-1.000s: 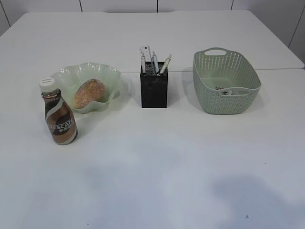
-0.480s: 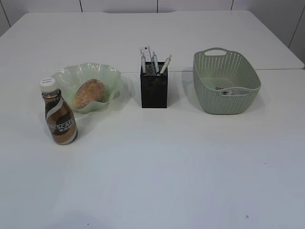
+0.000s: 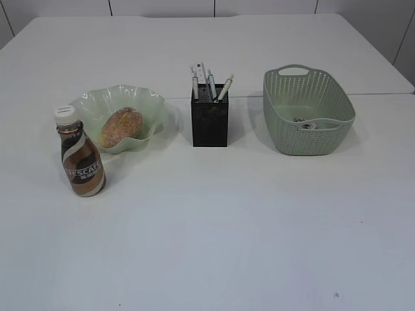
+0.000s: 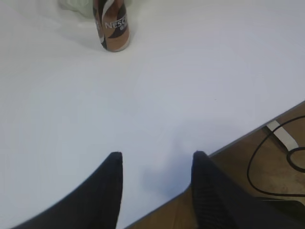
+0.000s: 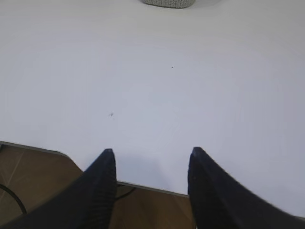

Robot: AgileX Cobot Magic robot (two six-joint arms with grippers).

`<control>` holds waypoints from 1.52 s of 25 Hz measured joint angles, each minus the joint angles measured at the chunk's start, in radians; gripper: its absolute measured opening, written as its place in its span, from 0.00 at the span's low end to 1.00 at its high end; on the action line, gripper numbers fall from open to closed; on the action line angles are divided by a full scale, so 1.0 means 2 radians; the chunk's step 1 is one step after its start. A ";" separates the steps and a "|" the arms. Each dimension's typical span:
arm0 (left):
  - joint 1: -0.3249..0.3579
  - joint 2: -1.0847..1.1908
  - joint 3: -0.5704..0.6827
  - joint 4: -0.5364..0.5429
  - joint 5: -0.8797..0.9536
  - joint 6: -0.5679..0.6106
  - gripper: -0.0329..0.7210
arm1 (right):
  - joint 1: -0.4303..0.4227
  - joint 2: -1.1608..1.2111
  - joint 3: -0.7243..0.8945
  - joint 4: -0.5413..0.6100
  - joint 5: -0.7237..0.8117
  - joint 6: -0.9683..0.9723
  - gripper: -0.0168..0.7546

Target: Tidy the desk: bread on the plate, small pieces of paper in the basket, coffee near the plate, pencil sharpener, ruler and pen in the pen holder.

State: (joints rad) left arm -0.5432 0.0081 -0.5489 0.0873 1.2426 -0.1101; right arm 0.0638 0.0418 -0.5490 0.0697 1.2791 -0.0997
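Note:
On the white desk (image 3: 214, 214) the bread (image 3: 120, 127) lies in the pale green plate (image 3: 93, 103) at the left. The coffee (image 3: 80, 155) stands upright just in front of the plate, also in the left wrist view as the coffee (image 4: 112, 26). The black pen holder (image 3: 209, 116) holds the ruler (image 3: 204, 74) and pens (image 3: 223, 87); the pencil sharpener is hidden. Small pieces of paper (image 3: 305, 122) lie in the basket (image 3: 307, 110). My left gripper (image 4: 157, 157) and right gripper (image 5: 150, 153) hang open and empty over the desk's near edge, outside the exterior view.
The desk's front edge (image 5: 143, 187) runs under both grippers, with brown floor and cables (image 4: 276, 152) below. A seam in the desk (image 3: 382, 94) runs behind the basket.
The arms' shadows on the front of the desk have faded away. The objects have not moved.

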 joint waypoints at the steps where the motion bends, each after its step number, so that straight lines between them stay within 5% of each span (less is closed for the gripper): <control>1: 0.000 0.000 0.000 0.004 -0.004 0.000 0.48 | 0.000 -0.001 0.003 -0.004 -0.001 0.000 0.53; 32: 0.003 0.000 0.020 0.036 -0.060 0.000 0.44 | 0.000 -0.002 0.028 -0.028 -0.061 0.007 0.53; 38: 0.098 0.000 0.020 0.036 -0.061 0.000 0.43 | 0.000 -0.002 0.028 -0.028 -0.061 0.008 0.53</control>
State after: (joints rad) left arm -0.3481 0.0081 -0.5083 0.1585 1.1215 -0.1101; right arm 0.0638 0.0380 -0.4921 0.0141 1.1573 -0.0844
